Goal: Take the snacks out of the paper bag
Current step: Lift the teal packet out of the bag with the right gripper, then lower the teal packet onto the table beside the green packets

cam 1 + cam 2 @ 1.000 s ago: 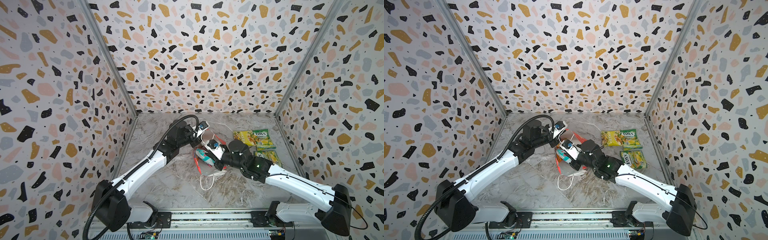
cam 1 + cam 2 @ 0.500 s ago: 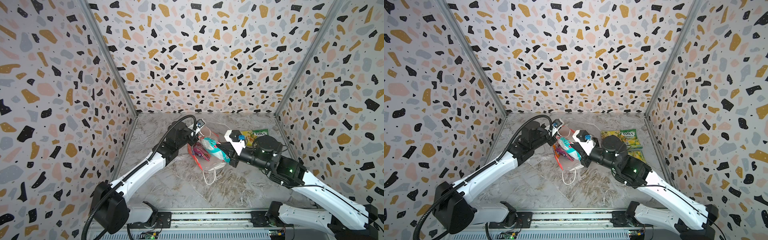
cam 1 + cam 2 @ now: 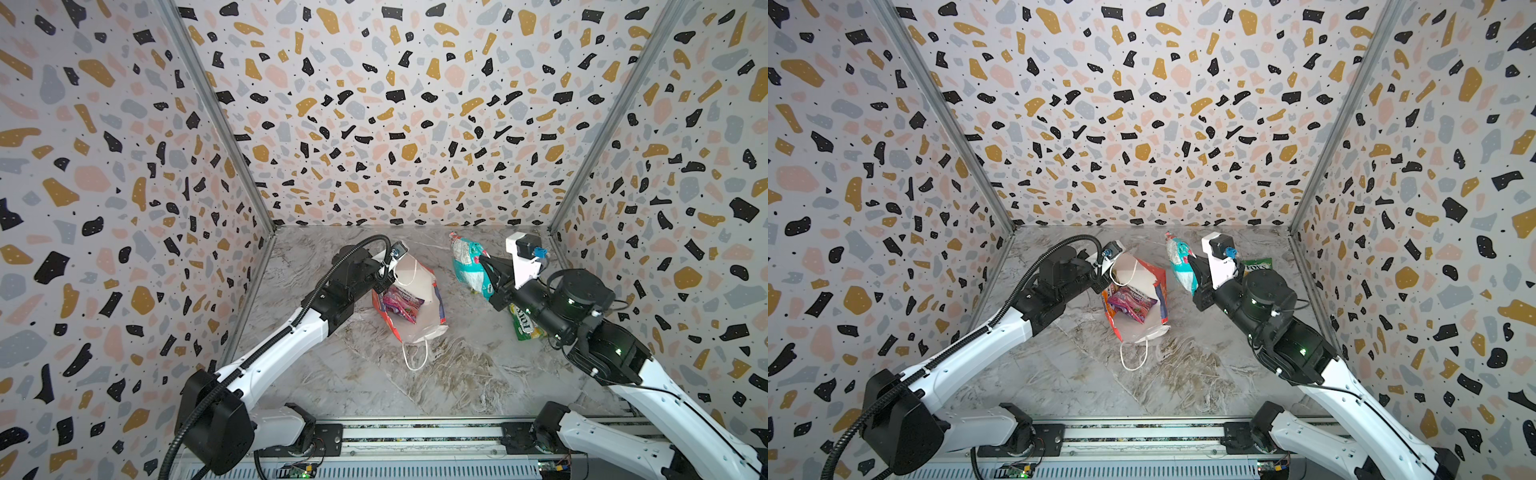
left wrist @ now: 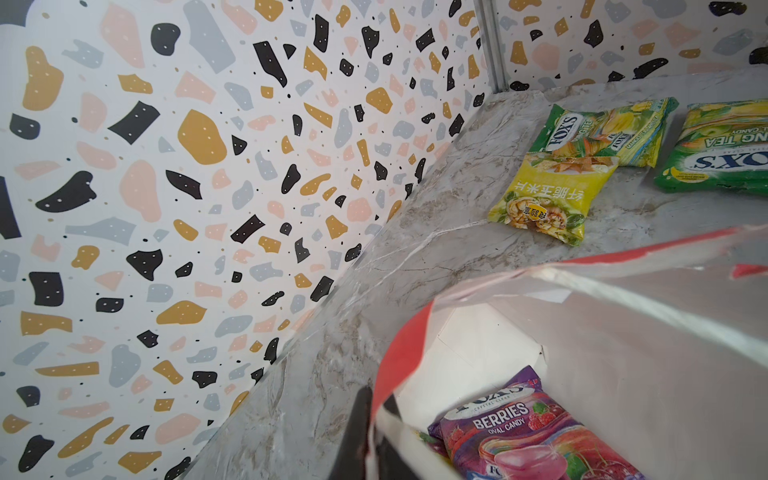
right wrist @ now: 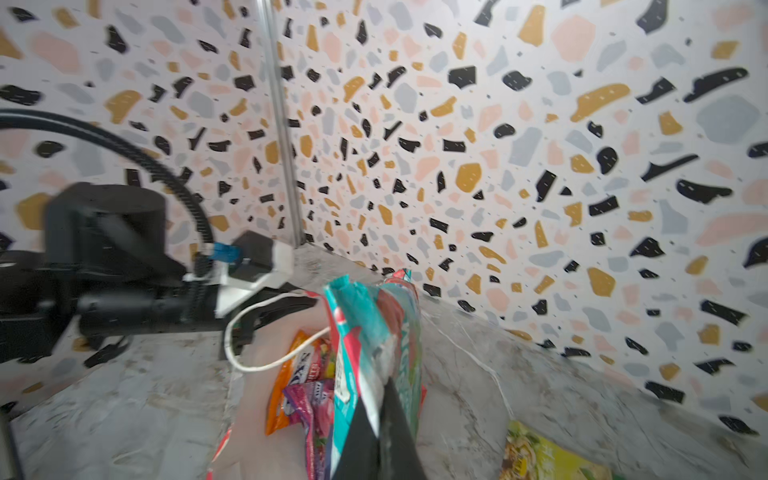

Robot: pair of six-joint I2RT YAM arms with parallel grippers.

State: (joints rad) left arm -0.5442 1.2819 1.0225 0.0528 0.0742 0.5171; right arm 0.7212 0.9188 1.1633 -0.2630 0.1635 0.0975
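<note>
Packet out: your right gripper (image 3: 485, 272) has lifted the teal packet (image 3: 467, 261) clear, clamped, right of the paper bag (image 3: 415, 277).
Left gripper (image 3: 384, 282) stays pinched on its rim; purple packet (image 3: 401, 305) remains inside.

The bag (image 3: 434, 311) is red outside, white inside, white cords. Teal packet (image 3: 467, 266) in the right hand (image 3: 486, 270); purple packet (image 3: 401, 305) and orange packet (image 5: 286, 382) left of it, green packet (image 4: 723, 153) and yellow packet (image 4: 544, 199) near. Desk (image 3: 457, 382) grey marble; walls (image 3: 395, 104) white, flecked black, ochre, pink, grey.
</note>
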